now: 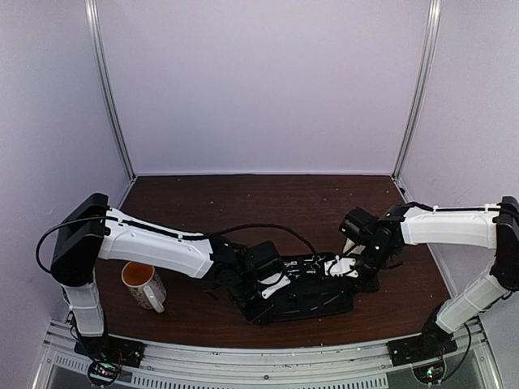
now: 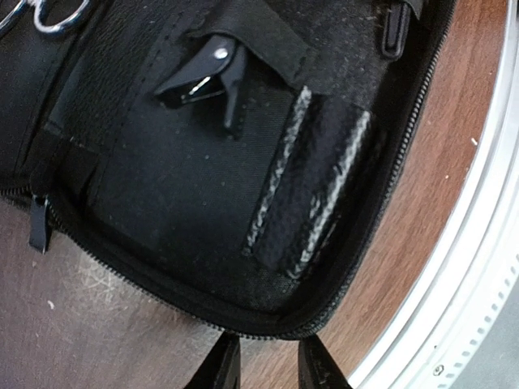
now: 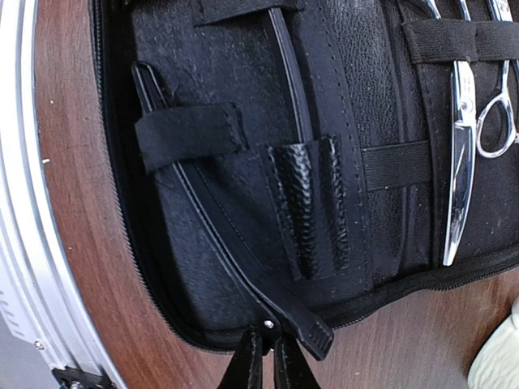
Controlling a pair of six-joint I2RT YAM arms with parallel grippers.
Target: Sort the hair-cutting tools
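Observation:
An open black fabric case lies mid-table. In the right wrist view a long thin black hair clip runs under an elastic strap in the case. My right gripper is shut on the clip's near hinge end. Silver scissors sit under straps at the right, with a second ring handle beside them. In the left wrist view another black hair clip is tucked under a strap, and scissor rings show at top left. My left gripper is partly shut at the case's zip edge.
A white mug with an orange inside stands left of the case near the left arm. The metal rail of the table's front edge runs close to the case. The two grippers are at opposite ends of the case.

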